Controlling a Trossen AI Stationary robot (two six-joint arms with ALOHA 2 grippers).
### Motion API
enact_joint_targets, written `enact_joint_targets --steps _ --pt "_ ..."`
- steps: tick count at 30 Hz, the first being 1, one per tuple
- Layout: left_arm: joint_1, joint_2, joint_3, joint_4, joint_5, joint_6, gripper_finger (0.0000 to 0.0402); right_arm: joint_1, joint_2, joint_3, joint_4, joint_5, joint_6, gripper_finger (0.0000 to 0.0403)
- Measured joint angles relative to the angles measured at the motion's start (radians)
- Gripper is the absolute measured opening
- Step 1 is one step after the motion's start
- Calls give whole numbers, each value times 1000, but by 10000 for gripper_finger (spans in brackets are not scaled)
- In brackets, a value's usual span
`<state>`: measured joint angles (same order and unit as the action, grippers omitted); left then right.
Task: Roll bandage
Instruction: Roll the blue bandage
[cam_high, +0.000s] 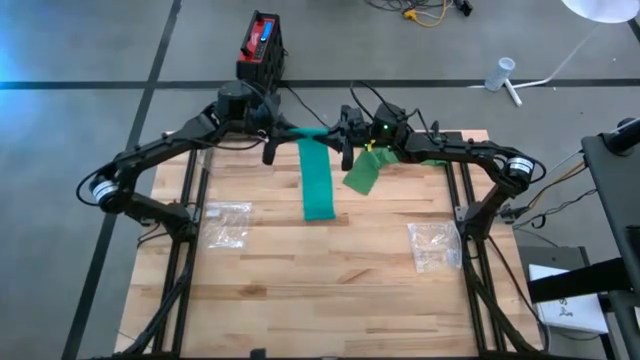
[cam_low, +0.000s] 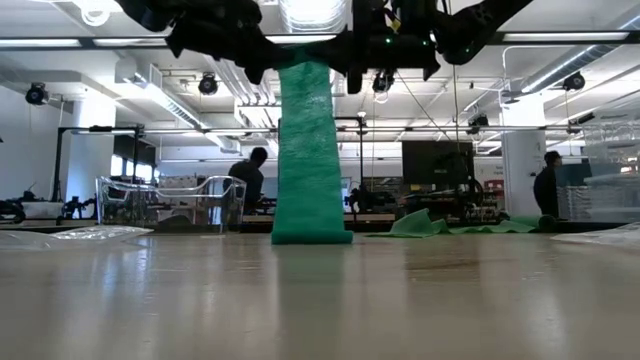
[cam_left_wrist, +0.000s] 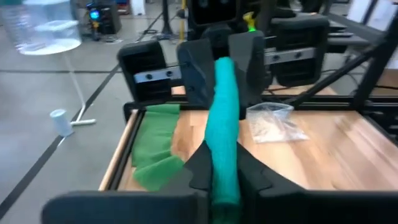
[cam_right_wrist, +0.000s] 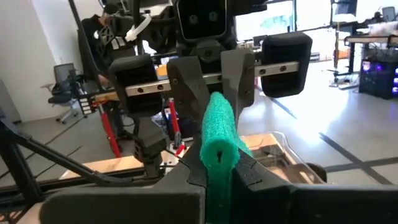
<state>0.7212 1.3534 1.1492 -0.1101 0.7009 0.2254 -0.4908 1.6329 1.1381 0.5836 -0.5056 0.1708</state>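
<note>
A teal-green bandage (cam_high: 318, 180) is held above the far part of the wooden desk (cam_high: 330, 290), its top end gathered into a short horizontal roll. The left pincer (cam_high: 285, 130) is clenched on one end of that roll and the right pincer (cam_high: 345, 132) is clenched on the other, so that the two face each other with the rolled part stretched between them. In the left wrist view the roll is seen running from between this arm's own fingers (cam_left_wrist: 249, 171) to the opposite pincer; the right wrist view shows the same from the other side, with the spiral end of the roll (cam_right_wrist: 217, 149) visible.

From the roll a long unrolled strip hangs down; in the low view its lower end (cam_low: 310, 232) is seen resting on the desk surface. A second piece of green cloth (cam_high: 365, 172), lighter in tone, lies crumpled on the desk just beside the right arm. Two clear plastic bags (cam_high: 228, 222) lie nearer the front, one on each side, well apart from the bandage.

The work is judged to be at an early-to-middle stage: only a small part has been wound, and most of the strip is left to be taken up. The second cloth appears untouched.
</note>
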Motion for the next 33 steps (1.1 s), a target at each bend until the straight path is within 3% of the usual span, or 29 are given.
enact_joint_targets --steps 10,19,25,33 --pt "16 -71 0 -131 -21 140 99 0 -20 0 -2 -37 -6 9" --pt "20 -80 0 -120 -18 106 152 1 -41 0 -2 -61 -16 9" --pt "19 -81 0 -118 62 127 229 0 -42 -4 -1 -59 -43 9" --pt "18 -76 0 -107 68 162 331 0 -42 -5 29 -45 -65 9"
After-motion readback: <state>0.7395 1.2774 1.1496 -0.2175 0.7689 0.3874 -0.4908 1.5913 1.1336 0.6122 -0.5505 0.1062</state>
